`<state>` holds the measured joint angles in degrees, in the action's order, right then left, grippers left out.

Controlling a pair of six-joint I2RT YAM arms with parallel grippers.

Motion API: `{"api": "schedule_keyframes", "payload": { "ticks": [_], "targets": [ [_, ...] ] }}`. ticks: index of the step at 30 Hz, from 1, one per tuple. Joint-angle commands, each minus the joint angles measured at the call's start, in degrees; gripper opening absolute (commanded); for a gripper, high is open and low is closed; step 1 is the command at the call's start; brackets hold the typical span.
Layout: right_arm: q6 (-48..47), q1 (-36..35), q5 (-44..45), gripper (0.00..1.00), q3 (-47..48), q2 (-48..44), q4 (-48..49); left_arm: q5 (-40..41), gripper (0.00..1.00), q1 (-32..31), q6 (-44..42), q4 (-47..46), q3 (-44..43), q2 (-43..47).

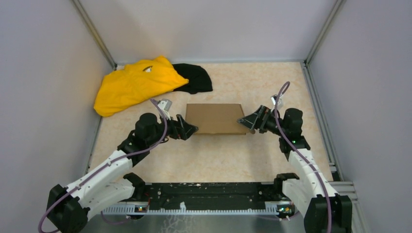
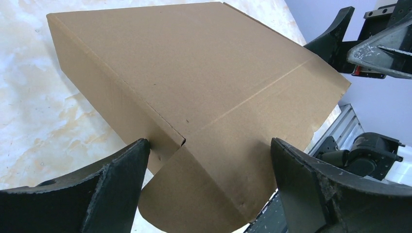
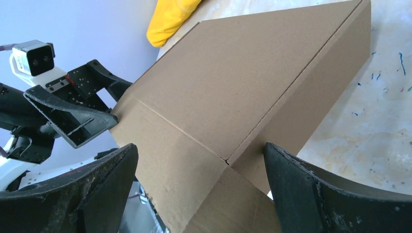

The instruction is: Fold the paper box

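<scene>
Marbled tabletop (image 1: 218, 155): paper box (image 1: 215, 118) tilted, long axis left-right, between left claw (image 1: 192, 129) and right claw (image 1: 243, 123), both wide.

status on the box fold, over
Left gripper open astride left end of box, right gripper open at right end. Box shallow, near side raised off table. Yellow cloth, black cloth behind it, clear.

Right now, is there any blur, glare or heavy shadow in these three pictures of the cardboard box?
Top external view: soft, even light, no glare, the paper box sharp with only a faint shadow. Left wrist view: box creases crisp, wide-angle stretch, the left gripper's fingers dark and slightly soft. Right wrist view: likewise, the right gripper's fingers underexposed.
</scene>
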<state>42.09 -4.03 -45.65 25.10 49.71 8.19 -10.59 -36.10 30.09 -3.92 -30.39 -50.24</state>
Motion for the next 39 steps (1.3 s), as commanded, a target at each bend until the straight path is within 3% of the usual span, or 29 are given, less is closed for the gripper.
{"api": "schedule_keyframes", "payload": {
  "ticks": [1,17,21,31,39],
  "targets": [
    [2.01,-1.64,-4.3,0.99,4.25,-2.22,0.53,-2.79,0.99,-0.18,1.42,2.43,-3.94,0.8],
    [6.16,-3.48,-4.29,0.99,8.55,-2.49,-8.03,-3.94,0.99,-0.17,8.27,13.49,-8.34,2.05],
    [5.15,-3.45,-4.57,0.99,11.1,-2.43,-14.87,-1.99,0.99,-0.12,9.61,19.35,-11.38,2.83],
    [6.88,-3.75,-5.2,0.99,13.66,-3.01,-20.33,-2.46,0.99,-0.17,12.71,30.7,-21.94,1.42],
    [9.58,-3.8,-5.83,0.99,14.11,-3.61,-21.83,-4.6,0.99,-0.14,16.3,31.48,-20.19,0.92]
  ]
}}
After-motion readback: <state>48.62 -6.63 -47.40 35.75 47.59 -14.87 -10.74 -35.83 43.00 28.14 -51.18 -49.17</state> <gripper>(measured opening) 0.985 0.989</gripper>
